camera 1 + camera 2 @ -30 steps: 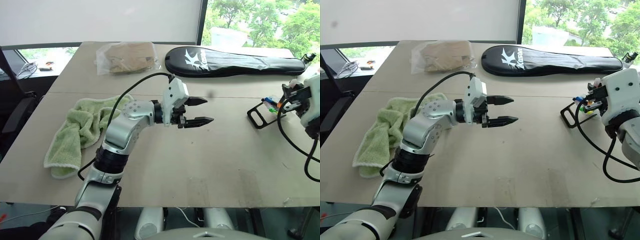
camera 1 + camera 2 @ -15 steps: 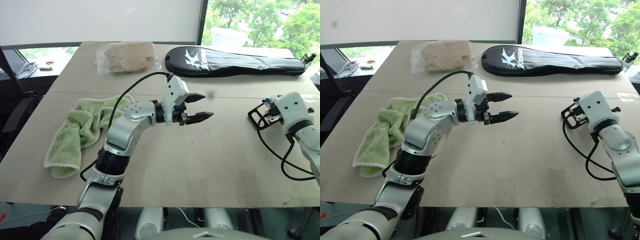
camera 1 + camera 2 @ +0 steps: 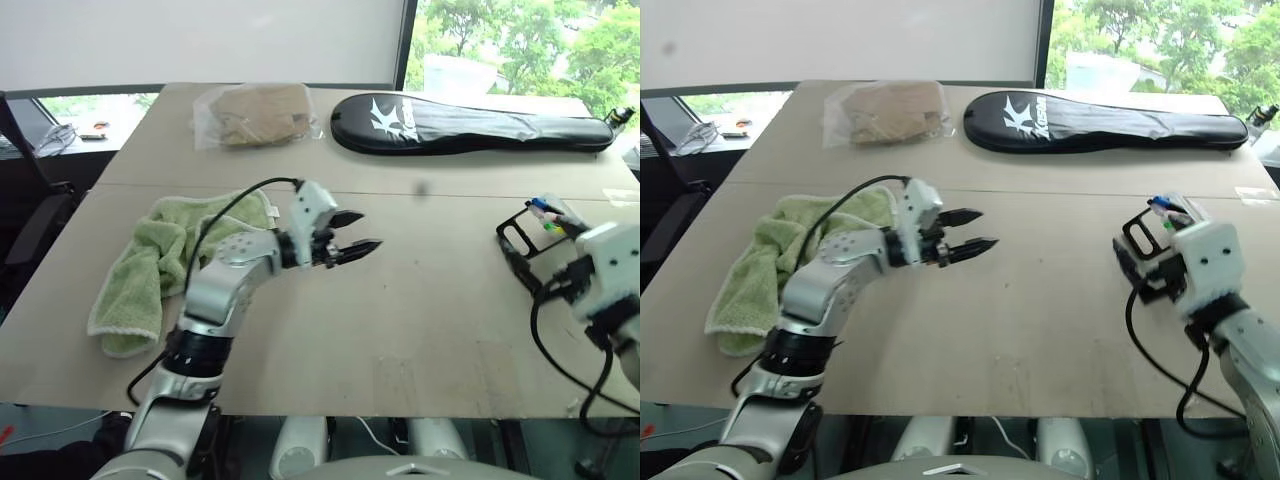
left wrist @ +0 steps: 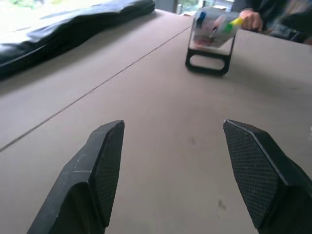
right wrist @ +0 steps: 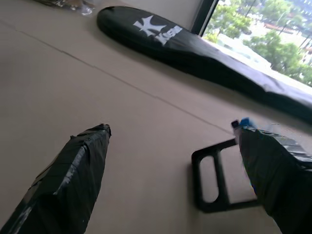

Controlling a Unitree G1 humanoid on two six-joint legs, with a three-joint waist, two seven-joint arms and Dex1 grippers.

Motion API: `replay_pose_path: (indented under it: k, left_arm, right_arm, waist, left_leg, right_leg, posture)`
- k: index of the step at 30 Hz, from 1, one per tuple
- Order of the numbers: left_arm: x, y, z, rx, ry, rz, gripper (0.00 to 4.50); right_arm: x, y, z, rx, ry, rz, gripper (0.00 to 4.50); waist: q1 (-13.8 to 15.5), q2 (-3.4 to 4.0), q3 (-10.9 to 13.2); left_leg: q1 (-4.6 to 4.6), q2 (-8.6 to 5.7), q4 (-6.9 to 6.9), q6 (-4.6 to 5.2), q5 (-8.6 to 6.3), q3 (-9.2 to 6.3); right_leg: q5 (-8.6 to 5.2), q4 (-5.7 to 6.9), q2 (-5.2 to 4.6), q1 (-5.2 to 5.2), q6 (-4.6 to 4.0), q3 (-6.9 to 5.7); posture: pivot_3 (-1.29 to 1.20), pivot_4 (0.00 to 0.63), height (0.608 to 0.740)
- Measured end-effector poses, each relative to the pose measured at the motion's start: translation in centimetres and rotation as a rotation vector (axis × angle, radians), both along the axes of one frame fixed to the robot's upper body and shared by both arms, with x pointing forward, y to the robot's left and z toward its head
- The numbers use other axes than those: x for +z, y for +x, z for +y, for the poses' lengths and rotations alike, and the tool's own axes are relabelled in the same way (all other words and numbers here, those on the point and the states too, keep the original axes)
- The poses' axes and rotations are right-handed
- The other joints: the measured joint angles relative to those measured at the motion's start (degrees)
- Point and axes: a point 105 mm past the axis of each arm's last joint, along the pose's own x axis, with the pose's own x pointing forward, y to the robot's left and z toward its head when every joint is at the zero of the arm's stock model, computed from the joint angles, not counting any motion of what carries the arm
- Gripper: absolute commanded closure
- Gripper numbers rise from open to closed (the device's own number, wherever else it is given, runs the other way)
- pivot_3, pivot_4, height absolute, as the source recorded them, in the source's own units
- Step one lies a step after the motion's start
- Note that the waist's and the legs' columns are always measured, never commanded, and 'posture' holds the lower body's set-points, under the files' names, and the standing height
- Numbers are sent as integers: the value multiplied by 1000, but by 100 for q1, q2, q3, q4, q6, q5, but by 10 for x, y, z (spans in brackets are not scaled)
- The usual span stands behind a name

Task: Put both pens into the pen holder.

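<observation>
The pen holder (image 3: 518, 246), a small clear box on a black loop frame, stands on the table at the right. A blue pen end (image 3: 540, 204) and yellow-green tips stick out of its top. I cannot pick out the black pen among them. My right gripper (image 5: 174, 130) is open and empty just on the near side of the holder, with the black frame (image 5: 214, 181) lying ahead between its wide-spread fingers. Over the table's middle left, my left gripper (image 3: 368, 230) hovers open and empty, pointing toward the holder (image 4: 211, 43) from far off.
A green towel (image 3: 170, 255) lies crumpled at the left. A long black racket bag (image 3: 470, 122) and a clear bag with brown contents (image 3: 255, 113) lie along the far side. What looks like a person's hand (image 4: 251, 19) shows beyond the holder.
My right gripper has opened and drawn back and down from the holder toward me. My left arm has swung left and lower, still open.
</observation>
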Motion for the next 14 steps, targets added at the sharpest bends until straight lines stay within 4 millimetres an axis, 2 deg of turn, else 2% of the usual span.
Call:
replay_pose_path:
  k: [2, 5, 9, 14]
  left_arm:
    - [-8, -8, 13, 37, 19, 13, 1199]
    - [-30, -20, 40, 148, 43, 75, 1199]
    - [-30, -26, 46, 191, 27, 81, 1199]
    - [-32, -51, 64, 290, 16, 99, 1199]
  right_arm:
    - [-13, -18, 0, -20, 51, 56, 49]
    - [-47, -45, -2, -24, 49, 183, 49]
    - [-48, -48, 3, 3, 77, 163, 49]
    - [-40, -40, 12, 52, 98, 118, 49]
  waist:
    - [0, 2, -4]
    - [-7, 8, -6]
    - [-13, 7, -9]
    - [-53, 8, -17]
  left_leg:
    - [6, 0, 0, -1, -1, 2]
    - [8, 1, 1, -2, -1, 12]
    - [10, 4, 5, -30, -17, 15]
    - [11, 9, -4, -33, -19, 20]
  right_leg:
    - [-1, 0, -10, 3, 2, 0]
    - [-2, -1, -25, 0, 3, 1]
    - [-2, -5, -68, -7, 3, -14]
    - [-2, -7, -116, -13, 2, -68]
  posture:
    - [0, 150, 740]
    - [0, 150, 740]
    - [0, 150, 740]
    - [0, 150, 740]
